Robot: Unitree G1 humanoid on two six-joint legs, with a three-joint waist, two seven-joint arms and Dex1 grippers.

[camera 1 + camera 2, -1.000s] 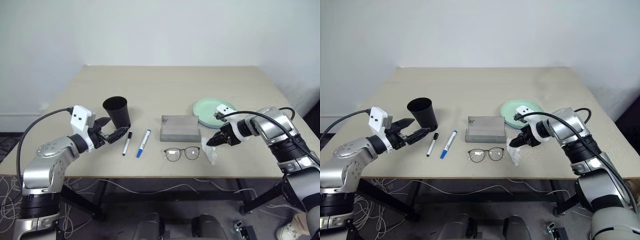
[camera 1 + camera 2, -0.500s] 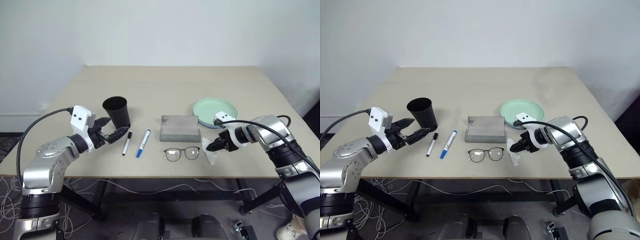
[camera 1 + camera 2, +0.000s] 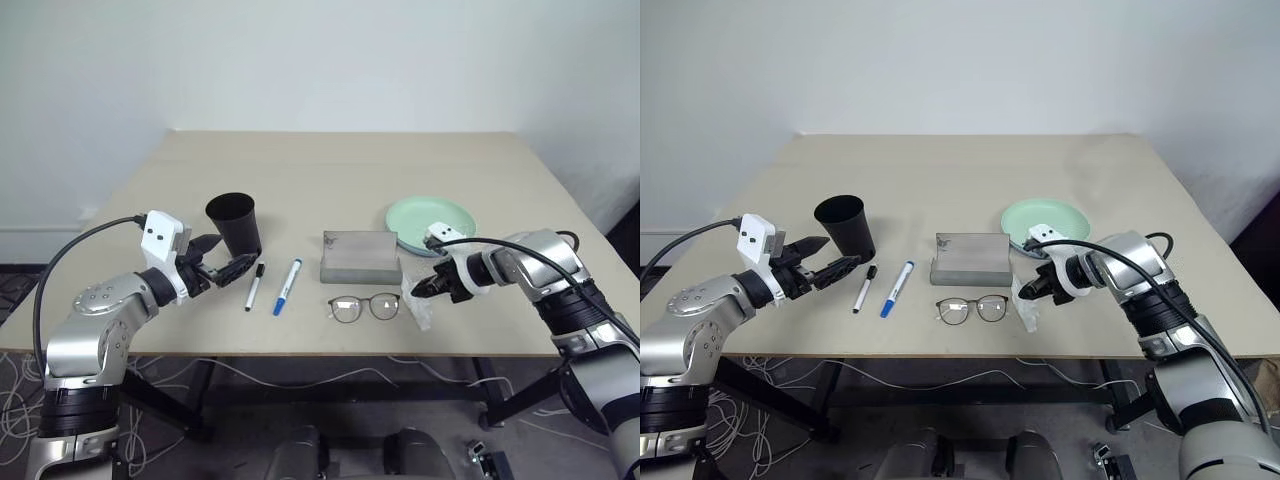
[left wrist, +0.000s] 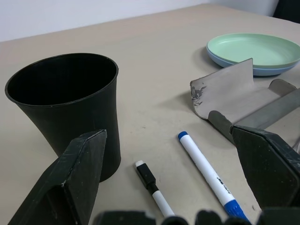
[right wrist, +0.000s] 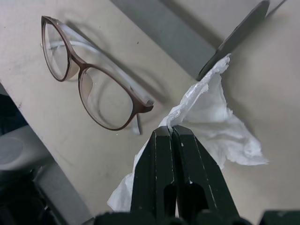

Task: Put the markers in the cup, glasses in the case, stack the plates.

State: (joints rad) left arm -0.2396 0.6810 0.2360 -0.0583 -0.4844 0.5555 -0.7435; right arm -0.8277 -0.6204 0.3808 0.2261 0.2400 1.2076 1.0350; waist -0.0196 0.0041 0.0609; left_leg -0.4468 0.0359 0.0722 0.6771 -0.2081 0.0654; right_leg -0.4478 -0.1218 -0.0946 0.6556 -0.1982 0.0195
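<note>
A: Going left to right, where does everything sit?

B: The left gripper (image 3: 222, 268) hangs at the table's (image 3: 340, 165) left front with its 2 fingers spread wide, holding nothing. The cup (image 3: 233, 224) stands upright just beyond it. Beside the cup lie the 2 markers, the black-capped marker (image 3: 254, 285) and the blue-capped marker (image 3: 287, 286), side by side and apart. Then the case (image 3: 359, 256), with the glasses (image 3: 364, 306) lying in front of it, arms folded. The plates (image 3: 432, 222) sit behind the case's right end, green on top of blue.

A: And the right side?

B: The right gripper (image 5: 171, 133) points down just right of the glasses, fingers pressed together on an edge of the white wrapper (image 5: 211, 123), so it looks pinched.

A: Which step is that?

B: I judge it is clearing the wrapper so the glasses can go into the case. Markers are not yet in the cup. Next, it calls for lifting the wrapper aside without dragging the glasses, which lie just beside it.

A: Anything unclear?

B: The blue plate shows only as a rim under the green one. The left wrist view suggests the case lies open, but I cannot tell how far. How firmly the wrapper is caught is hard to judge.
</note>
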